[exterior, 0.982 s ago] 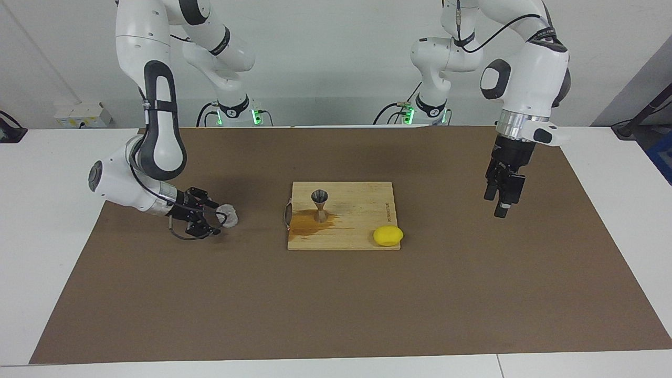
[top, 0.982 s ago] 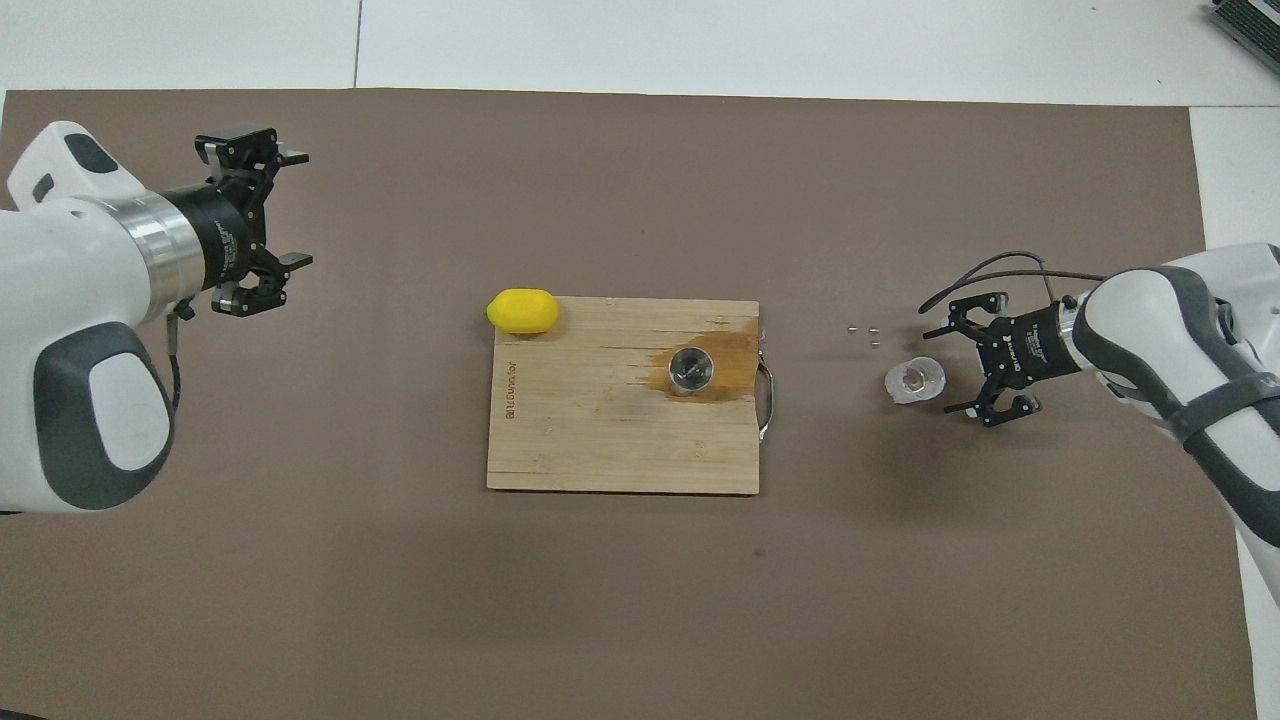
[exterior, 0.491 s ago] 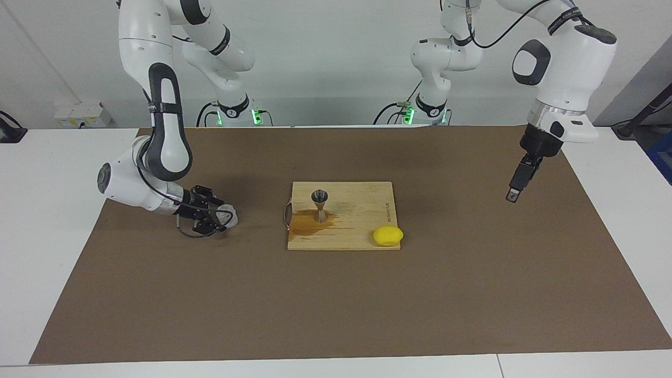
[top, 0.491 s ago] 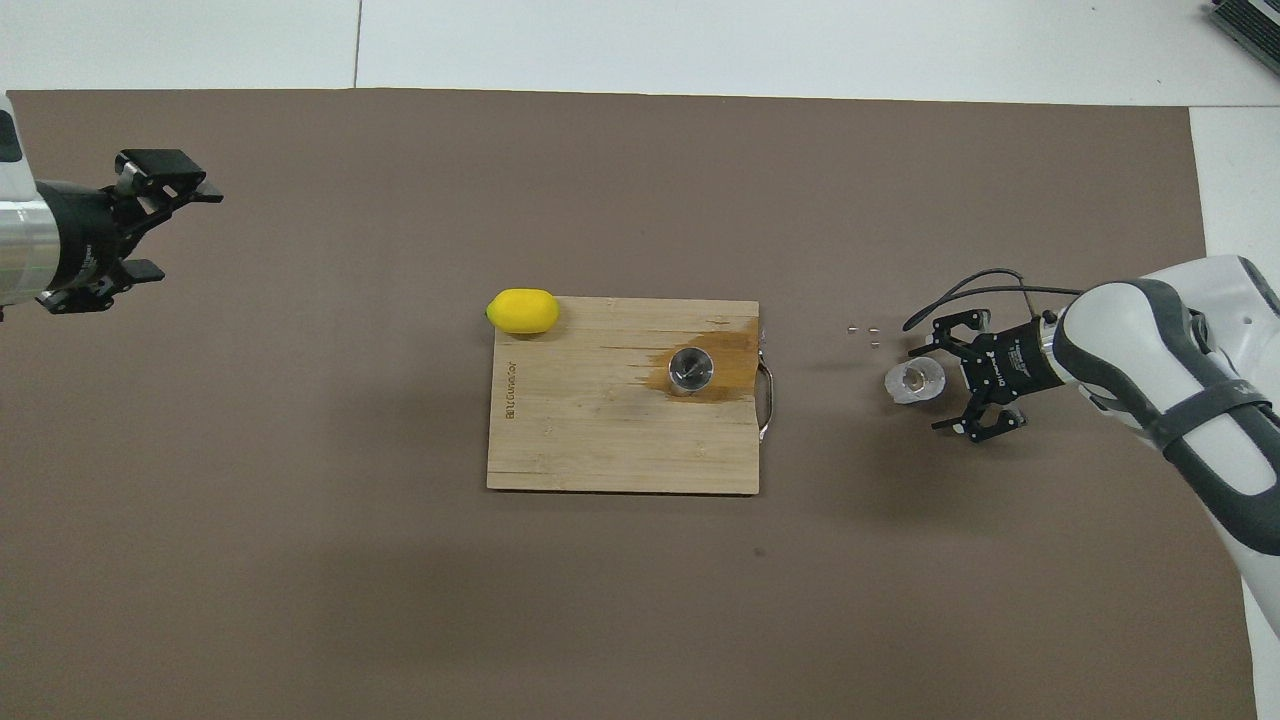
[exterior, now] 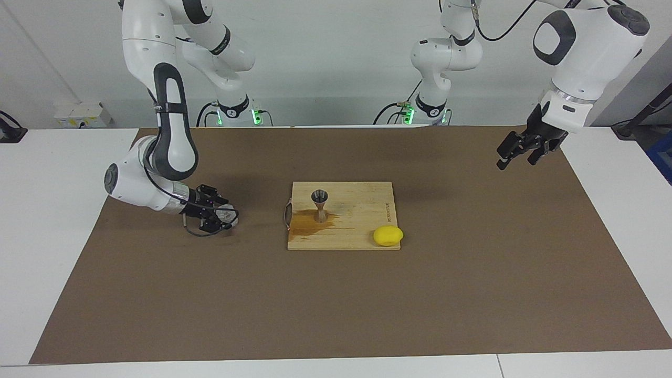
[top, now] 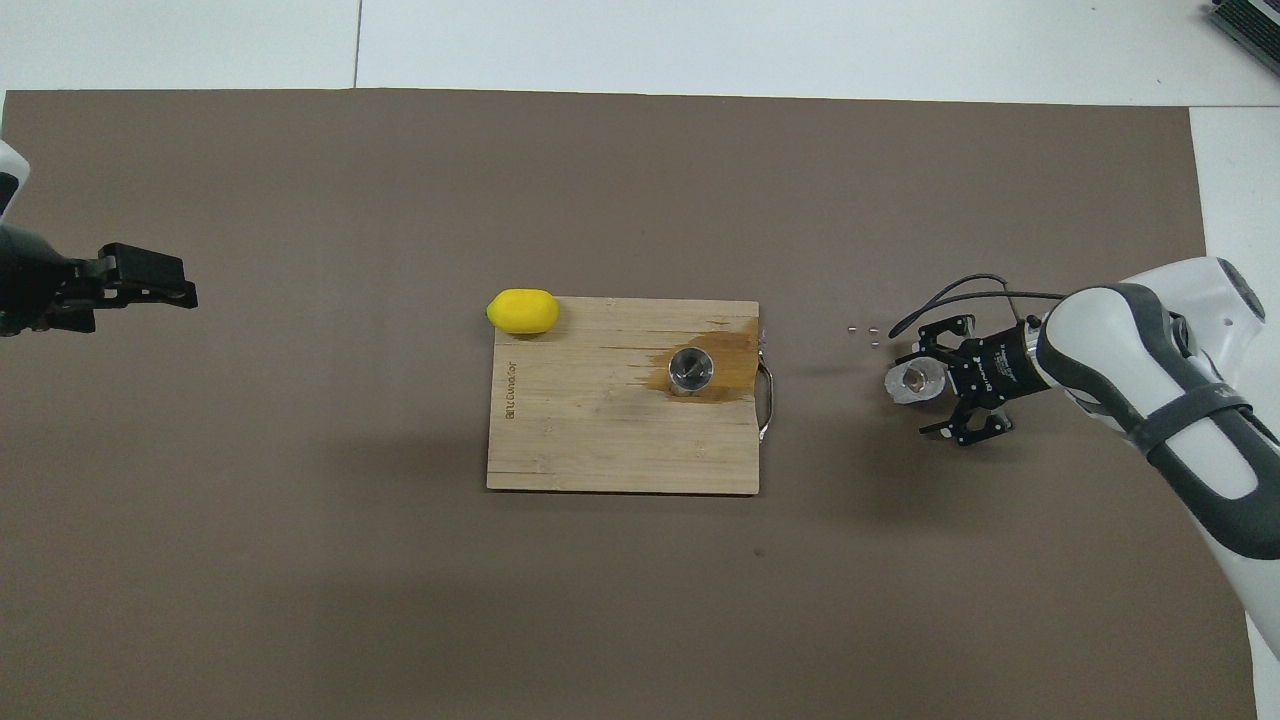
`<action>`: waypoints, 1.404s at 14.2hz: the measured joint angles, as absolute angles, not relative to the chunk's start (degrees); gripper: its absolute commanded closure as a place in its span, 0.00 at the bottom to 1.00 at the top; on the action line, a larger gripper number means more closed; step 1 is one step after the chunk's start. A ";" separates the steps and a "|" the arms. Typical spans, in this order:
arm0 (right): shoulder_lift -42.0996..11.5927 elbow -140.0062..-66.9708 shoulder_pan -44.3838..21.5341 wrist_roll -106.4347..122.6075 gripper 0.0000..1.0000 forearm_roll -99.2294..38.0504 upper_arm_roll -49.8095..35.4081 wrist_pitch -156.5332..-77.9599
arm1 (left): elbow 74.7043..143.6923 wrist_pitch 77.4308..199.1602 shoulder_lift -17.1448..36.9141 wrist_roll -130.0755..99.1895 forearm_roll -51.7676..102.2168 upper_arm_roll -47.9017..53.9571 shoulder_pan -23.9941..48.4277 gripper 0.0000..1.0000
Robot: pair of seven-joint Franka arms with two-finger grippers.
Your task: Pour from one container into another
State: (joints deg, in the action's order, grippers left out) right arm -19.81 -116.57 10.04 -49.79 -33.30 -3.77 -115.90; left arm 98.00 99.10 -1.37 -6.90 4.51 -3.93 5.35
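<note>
Right pincer [exterior: 224, 215] spread around cup [exterior: 227, 215] (grip not discernible); left pincer [exterior: 520, 151] raised, spread, empty; jigger [exterior: 319, 205] on board [exterior: 362, 220].

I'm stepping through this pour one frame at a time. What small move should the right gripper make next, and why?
Probably close the right gripper on the clear plastic cup: its open fingers already flank the upright cup on the mat, beside the cutting board that holds the steel jigger.

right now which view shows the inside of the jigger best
The overhead view: it looks straight down into the jigger on the cutting board. The facing view shows its hourglass side profile, and only part of the inside.
</note>
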 measured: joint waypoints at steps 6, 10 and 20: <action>-19.30 -116.62 10.16 -49.22 1.00 -33.87 -3.63 -115.90 | 93.54 87.50 -1.80 0.40 1.66 2.59 0.49 0.00; -17.77 -116.48 10.15 -49.52 1.00 -36.39 -3.63 -116.08 | 90.77 84.92 -1.94 0.86 1.56 2.78 0.21 0.00; -14.16 -114.41 -1.96 -71.96 1.00 -37.97 -3.98 -127.19 | 91.29 84.76 -1.94 0.87 1.56 3.30 -1.10 0.00</action>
State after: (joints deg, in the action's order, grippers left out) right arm -14.16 -114.41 -1.96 -71.96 -37.97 -3.98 -127.19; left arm 91.29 84.76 -1.94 0.87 1.56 3.30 -1.10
